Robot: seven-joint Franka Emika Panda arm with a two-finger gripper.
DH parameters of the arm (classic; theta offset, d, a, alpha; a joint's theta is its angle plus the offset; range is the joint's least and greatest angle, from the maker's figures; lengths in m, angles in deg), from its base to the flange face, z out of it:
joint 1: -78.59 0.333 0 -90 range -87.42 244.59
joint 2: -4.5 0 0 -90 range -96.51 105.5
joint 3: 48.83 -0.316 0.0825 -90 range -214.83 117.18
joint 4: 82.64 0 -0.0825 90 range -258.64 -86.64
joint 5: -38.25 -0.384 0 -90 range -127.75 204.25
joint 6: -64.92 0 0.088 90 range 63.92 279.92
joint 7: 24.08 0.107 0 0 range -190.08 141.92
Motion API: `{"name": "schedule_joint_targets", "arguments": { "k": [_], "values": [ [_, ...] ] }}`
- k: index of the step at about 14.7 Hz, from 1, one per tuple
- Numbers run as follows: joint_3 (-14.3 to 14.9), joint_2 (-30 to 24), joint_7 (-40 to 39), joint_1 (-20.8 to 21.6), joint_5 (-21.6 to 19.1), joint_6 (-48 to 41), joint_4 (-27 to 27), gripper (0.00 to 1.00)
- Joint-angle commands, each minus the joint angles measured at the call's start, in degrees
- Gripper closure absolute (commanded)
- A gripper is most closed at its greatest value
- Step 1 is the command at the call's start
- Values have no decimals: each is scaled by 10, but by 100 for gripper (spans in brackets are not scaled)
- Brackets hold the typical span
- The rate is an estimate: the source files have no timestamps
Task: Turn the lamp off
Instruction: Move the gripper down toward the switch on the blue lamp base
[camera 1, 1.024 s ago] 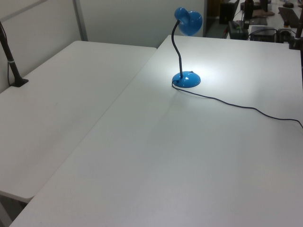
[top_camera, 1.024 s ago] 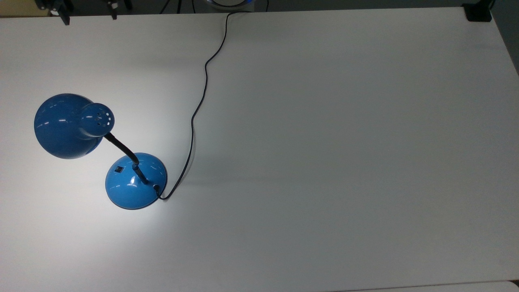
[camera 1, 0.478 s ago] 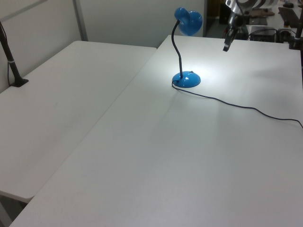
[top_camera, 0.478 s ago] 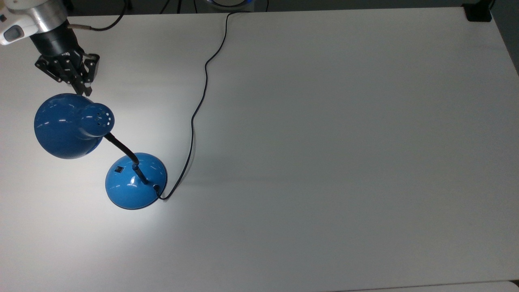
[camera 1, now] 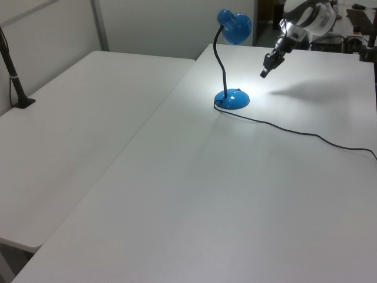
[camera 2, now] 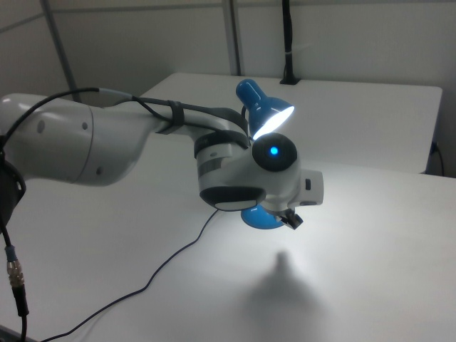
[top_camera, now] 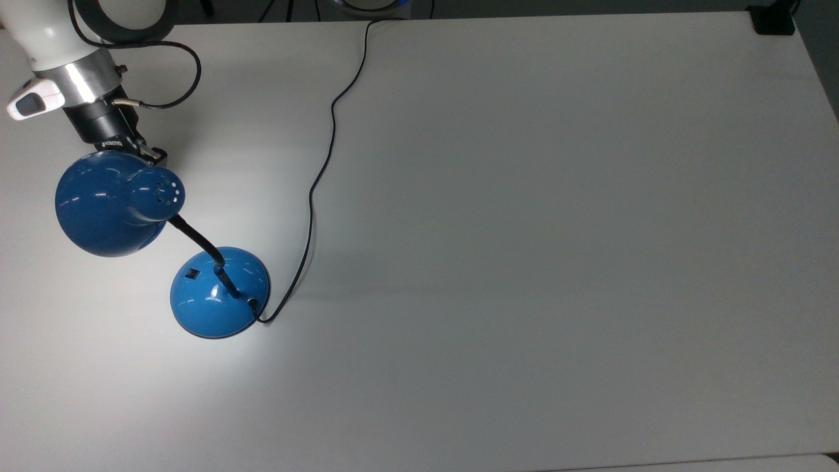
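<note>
Gripper [camera 1: 265, 72] has moved closer to the lamp [camera 1: 231, 97], which is lit.
It hangs tilted on the left view's right; its jaws are shut.

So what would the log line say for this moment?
lamp: lit | switch: untouched | end effector: in the air beside the lamp, above the table | task: not done
</note>
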Motion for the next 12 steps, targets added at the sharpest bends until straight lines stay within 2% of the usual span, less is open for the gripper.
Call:
{"name": "schedule_joint_targets", "arguments": {
  "k": [1, 4, 7, 12],
  "values": [
    [-4, 27, -18, 1, -125, 17, 17, 100],
    [-8, 55, -24, 3, -198, 19, 33, 100],
    [-31, 71, -35, 1, -218, 33, 41, 100],
    [-45, 91, -34, 4, -247, 55, 62, 100]
  ]
}}
